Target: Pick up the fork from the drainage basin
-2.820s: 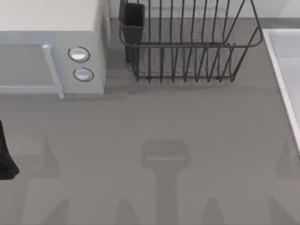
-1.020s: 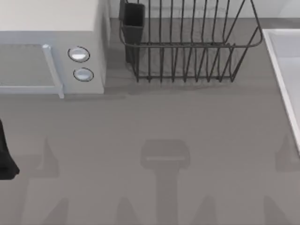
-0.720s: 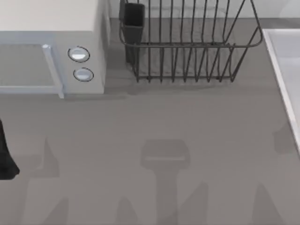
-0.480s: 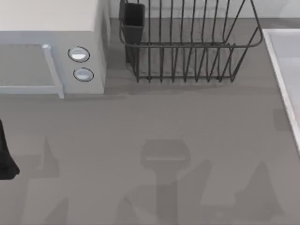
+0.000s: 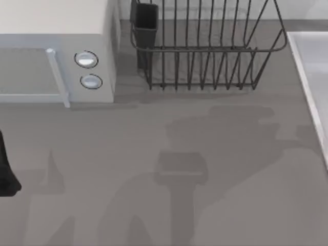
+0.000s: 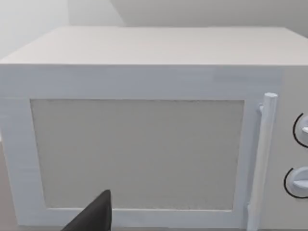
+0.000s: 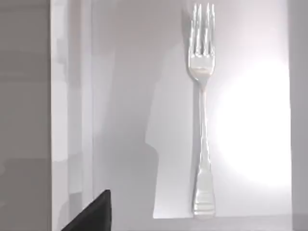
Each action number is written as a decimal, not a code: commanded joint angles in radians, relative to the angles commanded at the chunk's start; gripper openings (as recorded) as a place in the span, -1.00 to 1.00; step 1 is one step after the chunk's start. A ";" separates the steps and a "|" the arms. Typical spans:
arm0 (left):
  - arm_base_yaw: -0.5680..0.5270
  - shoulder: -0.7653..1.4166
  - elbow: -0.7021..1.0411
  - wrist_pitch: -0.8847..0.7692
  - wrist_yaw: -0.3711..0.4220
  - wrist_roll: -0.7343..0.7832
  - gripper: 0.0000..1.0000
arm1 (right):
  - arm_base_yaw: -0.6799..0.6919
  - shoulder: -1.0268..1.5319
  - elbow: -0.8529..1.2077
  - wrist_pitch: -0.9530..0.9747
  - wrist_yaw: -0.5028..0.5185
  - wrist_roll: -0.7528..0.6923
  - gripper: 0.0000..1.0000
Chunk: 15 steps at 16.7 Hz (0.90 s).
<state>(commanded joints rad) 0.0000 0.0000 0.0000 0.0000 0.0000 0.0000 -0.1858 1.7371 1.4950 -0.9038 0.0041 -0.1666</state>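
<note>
The fork (image 7: 203, 110) is a shiny silver utensil lying flat on the white floor of the drainage basin (image 7: 67, 96) in the right wrist view, its tines pointing away from its broad handle end. A dark part of my right gripper (image 7: 91, 216) pokes into that view beside the basin's rim, well clear of the fork and not touching it. In the top view the basin (image 5: 310, 77) runs along the table's right edge. My left arm (image 5: 4, 171) is parked at the table's far left, and a dark part of my left gripper (image 6: 94, 216) faces the microwave.
A white microwave (image 5: 56, 56) with two round knobs stands at the back left. A dark wire dish rack (image 5: 205, 51) with a black cup holder (image 5: 146, 20) stands at the back centre. Broad arm shadows lie across the grey table (image 5: 102, 133).
The shadow cast by my right arm has swept from the table's front right up across its middle. The left arm, microwave and rack have stayed put.
</note>
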 joint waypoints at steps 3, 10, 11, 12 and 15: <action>0.000 0.000 0.000 0.000 0.000 0.000 1.00 | -0.027 0.257 0.218 -0.132 0.000 -0.025 1.00; 0.000 0.000 0.000 0.000 0.000 0.000 1.00 | -0.063 0.620 0.526 -0.318 0.001 -0.061 1.00; 0.000 0.000 0.000 0.000 0.000 0.000 1.00 | -0.065 0.634 0.537 -0.325 0.001 -0.062 1.00; 0.000 0.000 0.000 0.000 0.000 0.000 1.00 | -0.065 0.638 0.541 -0.328 0.001 -0.063 1.00; 0.000 0.000 0.000 0.000 0.000 0.000 1.00 | -0.065 0.638 0.541 -0.328 0.001 -0.063 1.00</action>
<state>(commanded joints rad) 0.0000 0.0000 0.0000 0.0000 0.0000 0.0000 -0.2507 2.3755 2.0361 -1.2313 0.0049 -0.2293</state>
